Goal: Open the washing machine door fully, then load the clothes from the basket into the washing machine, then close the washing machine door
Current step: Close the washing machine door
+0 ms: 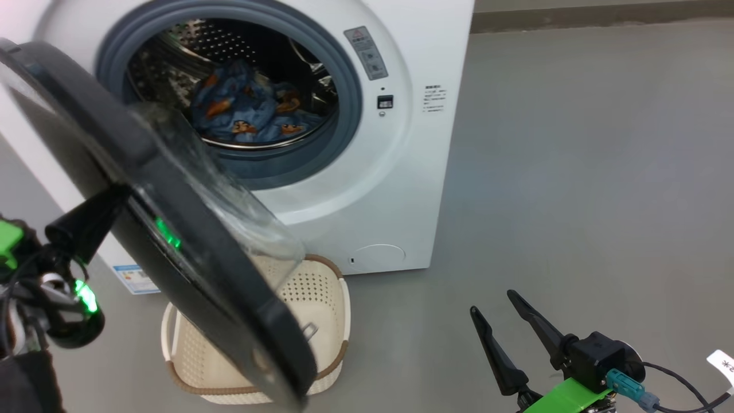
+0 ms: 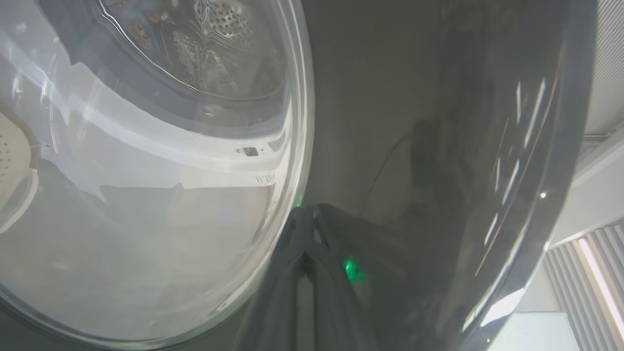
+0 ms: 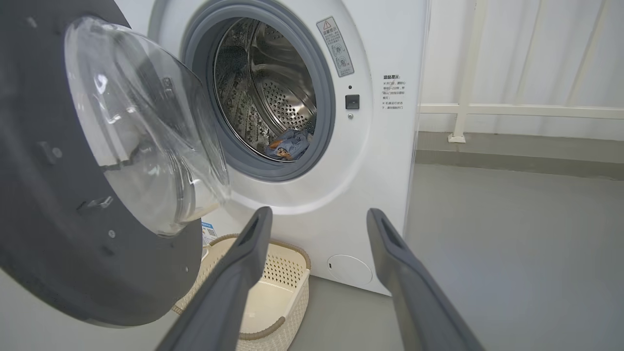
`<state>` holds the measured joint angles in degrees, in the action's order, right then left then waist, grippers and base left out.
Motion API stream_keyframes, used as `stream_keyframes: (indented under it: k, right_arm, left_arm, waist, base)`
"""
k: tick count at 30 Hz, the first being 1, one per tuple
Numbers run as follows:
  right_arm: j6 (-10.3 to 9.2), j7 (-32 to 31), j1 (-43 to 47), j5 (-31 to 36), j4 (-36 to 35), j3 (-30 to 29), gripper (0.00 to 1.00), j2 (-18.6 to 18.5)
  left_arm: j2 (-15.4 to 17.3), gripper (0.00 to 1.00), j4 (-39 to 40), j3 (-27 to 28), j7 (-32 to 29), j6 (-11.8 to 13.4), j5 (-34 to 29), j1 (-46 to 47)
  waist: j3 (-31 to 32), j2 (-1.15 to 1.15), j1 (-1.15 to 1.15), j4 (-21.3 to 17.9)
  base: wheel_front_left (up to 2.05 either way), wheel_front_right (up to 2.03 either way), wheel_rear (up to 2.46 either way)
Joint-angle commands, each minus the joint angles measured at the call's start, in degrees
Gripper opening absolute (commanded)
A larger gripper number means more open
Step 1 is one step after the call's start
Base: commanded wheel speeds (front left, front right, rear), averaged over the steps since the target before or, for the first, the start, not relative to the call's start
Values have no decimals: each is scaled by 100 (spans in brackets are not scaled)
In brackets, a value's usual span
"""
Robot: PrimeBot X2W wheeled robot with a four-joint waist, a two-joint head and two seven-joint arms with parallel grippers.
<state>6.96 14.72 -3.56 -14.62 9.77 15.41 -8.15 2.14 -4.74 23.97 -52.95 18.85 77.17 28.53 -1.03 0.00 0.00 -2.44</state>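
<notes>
The white washing machine (image 1: 424, 172) (image 3: 385, 170) stands with its round black-rimmed door (image 1: 189, 252) (image 3: 58, 195) swung partway out. The blue clothes (image 1: 246, 109) (image 3: 290, 141) with orange prints lie in the steel drum. Below the door, the cream basket (image 1: 332, 287) (image 3: 292, 265) shows no clothes in the part I can see. My left gripper (image 1: 117, 195) (image 2: 306, 214) is shut, its tips against the door's outer black rim beside the glass bowl (image 2: 146, 195). My right gripper (image 1: 492, 304) (image 3: 319, 214) hangs open and holds nothing, low on the right, pointing at the machine's front.
Grey floor (image 1: 573, 201) stretches to the right of the machine. A white rail and curtain (image 3: 512, 97) run along the back wall. The door overhangs most of the basket. A round cap (image 1: 378, 255) and a blue label (image 1: 135, 278) sit low on the machine.
</notes>
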Motion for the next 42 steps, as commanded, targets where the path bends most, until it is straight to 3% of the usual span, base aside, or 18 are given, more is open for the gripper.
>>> stream_keyframes:
  k: [1, 22, 28, 33, 34, 36, 37, 42]
  right_arm:
    - [53, 28, -235, 15, -161, 91, 100, -16]
    - [53, 28, -273, 0, -163, 115, 100, -39]
    - [53, 28, -263, 3, -169, 97, 100, -42]
    - [53, 28, -253, 7, -167, 93, 100, -35]
    - [53, 28, -248, 8, -170, 86, 100, -33]
    - [53, 28, -227, 13, -181, 64, 100, -33]
    - [53, 28, -212, 15, -186, 51, 100, -36]
    - [53, 28, -129, 30, -206, -22, 100, -57]
  left_arm:
    - [77, 0, 93, -93, 113, -198, 169, 414]
    - [75, 0, -949, -559, 1210, -883, 657, 812]
    - [86, 0, -1061, -617, 1356, -1006, 544, 814]
    - [329, 1, -993, -782, 1704, -1283, -39, 585]
    - [422, 26, -938, -852, 1788, -1357, -235, 499]
    - [517, 61, -801, -931, 1966, -1477, -518, 316]
    - [611, 100, -681, -1015, 2078, -1591, -747, 201]
    - [896, 100, -105, -1362, 2623, -1958, -1754, -502]
  waist:
    - [-50, 0, 0, -165]
    - [-85, 0, 0, -459]
    - [-91, 0, 0, -447]
    - [-82, 0, 0, -436]
    - [-81, 0, 0, -434]
    - [-71, 0, 0, -422]
    - [-68, 0, 0, -413]
    - [-57, 0, 0, -352]
  base:
    - [0, 0, 0]
    - [0, 0, 0]
    - [0, 0, 0]
    - [0, 0, 0]
    - [0, 0, 0]
    - [0, 0, 0]
    - [0, 0, 0]
    - [0, 0, 0]
